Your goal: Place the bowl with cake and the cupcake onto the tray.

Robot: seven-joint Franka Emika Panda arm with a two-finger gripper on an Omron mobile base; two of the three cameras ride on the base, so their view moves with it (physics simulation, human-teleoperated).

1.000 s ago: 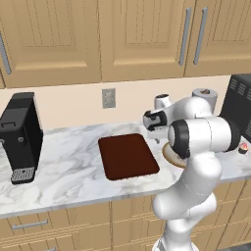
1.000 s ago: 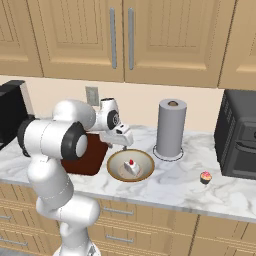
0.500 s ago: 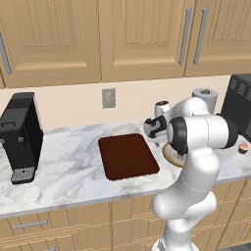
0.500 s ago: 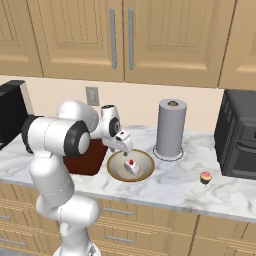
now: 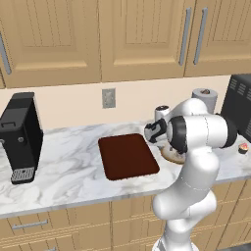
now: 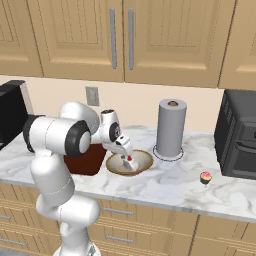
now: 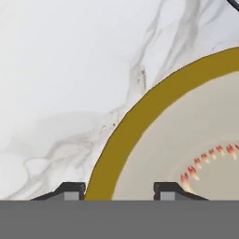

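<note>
Right base view, left to right. Tray (image 6: 85, 161): flat dark brown, on marble counter (image 6: 170, 182), partly behind arm, nothing visible on it. Bowl with cake (image 6: 141, 161): just right of tray, white slice with red cherry inside. Gripper (image 6: 126, 158) down at bowl's left rim. Hand view: fingertips (image 7: 70, 191) straddle tan rim (image 7: 122, 140), one outside, one inside; jaws part spread, contact with rim not discernible. Paper towel roll (image 6: 171, 127) upright behind bowl. Cupcake (image 6: 205, 177) alone on counter, well right of bowl, near black oven (image 6: 239, 135).

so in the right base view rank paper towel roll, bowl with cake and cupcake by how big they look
1. paper towel roll, largest
2. bowl with cake, partly behind the claw
3. cupcake, clearly smallest
</note>
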